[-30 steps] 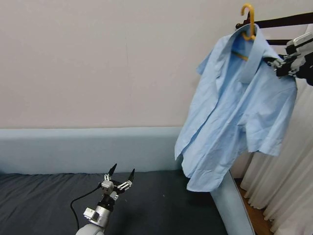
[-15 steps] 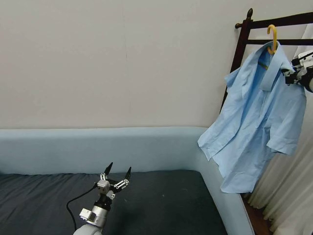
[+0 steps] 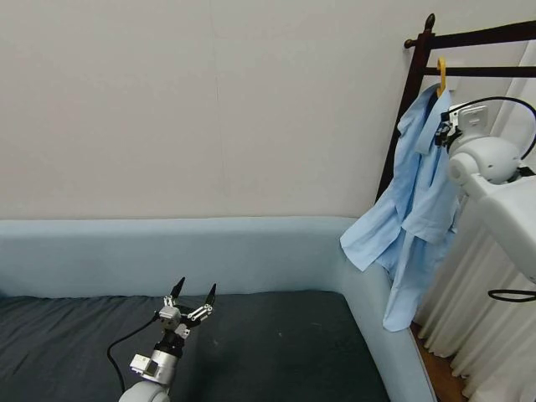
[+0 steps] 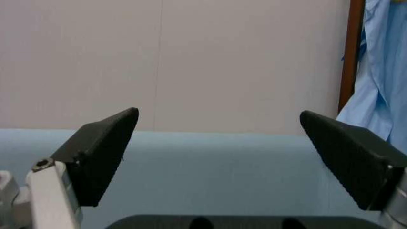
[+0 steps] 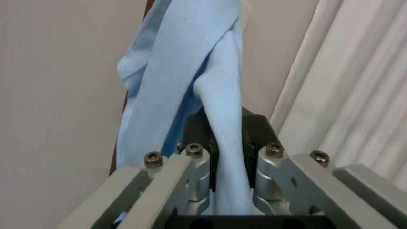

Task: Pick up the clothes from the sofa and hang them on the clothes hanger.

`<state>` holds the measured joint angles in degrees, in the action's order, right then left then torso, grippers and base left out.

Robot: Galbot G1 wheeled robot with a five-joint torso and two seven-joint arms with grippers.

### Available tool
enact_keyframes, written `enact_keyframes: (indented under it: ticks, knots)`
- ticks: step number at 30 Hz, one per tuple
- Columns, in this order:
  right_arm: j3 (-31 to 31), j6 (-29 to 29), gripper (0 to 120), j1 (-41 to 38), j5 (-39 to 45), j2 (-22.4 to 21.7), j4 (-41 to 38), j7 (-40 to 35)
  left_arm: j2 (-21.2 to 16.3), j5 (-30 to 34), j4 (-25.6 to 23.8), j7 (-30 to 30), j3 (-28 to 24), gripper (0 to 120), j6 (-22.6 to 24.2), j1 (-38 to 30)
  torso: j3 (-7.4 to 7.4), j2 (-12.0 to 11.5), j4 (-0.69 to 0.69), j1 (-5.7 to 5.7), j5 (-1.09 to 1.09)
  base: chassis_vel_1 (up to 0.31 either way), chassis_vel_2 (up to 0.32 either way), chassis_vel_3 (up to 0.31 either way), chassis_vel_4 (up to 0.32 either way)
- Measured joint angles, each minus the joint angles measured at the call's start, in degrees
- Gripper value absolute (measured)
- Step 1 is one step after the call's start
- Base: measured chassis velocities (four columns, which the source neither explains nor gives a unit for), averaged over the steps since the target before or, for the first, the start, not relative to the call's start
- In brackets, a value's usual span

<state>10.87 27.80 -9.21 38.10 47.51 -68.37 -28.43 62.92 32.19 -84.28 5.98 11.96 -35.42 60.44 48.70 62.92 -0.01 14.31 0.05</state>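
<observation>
There is one blue shirt (image 3: 414, 209) on one yellow hanger (image 3: 440, 75), up at the dark rack (image 3: 416, 75) past the right end of the sofa (image 3: 251, 251). My right gripper (image 3: 444, 130) sits beside the collar. The right wrist view shows a fold of shirt pinched between its pads, while the head view hides that behind my wrist. My left gripper (image 3: 192, 299) hovers high over the dark cushion (image 3: 276, 352), fingers spread, holding nothing. One white curtain (image 3: 481, 335) hangs just beside the shirt.
</observation>
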Motion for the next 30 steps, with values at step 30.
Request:
enact_keyframes:
  ticks: [30]
  knots:
    - [-2.51,-9.46,7,-6.65,-2.32,11.98,23.94,-2.89,0.14,0.14,0.95,0.52,-0.02,100,-0.48,0.35,-0.01,0.02,-0.01,-0.01,0.00,0.000,0.000,0.000,0.000]
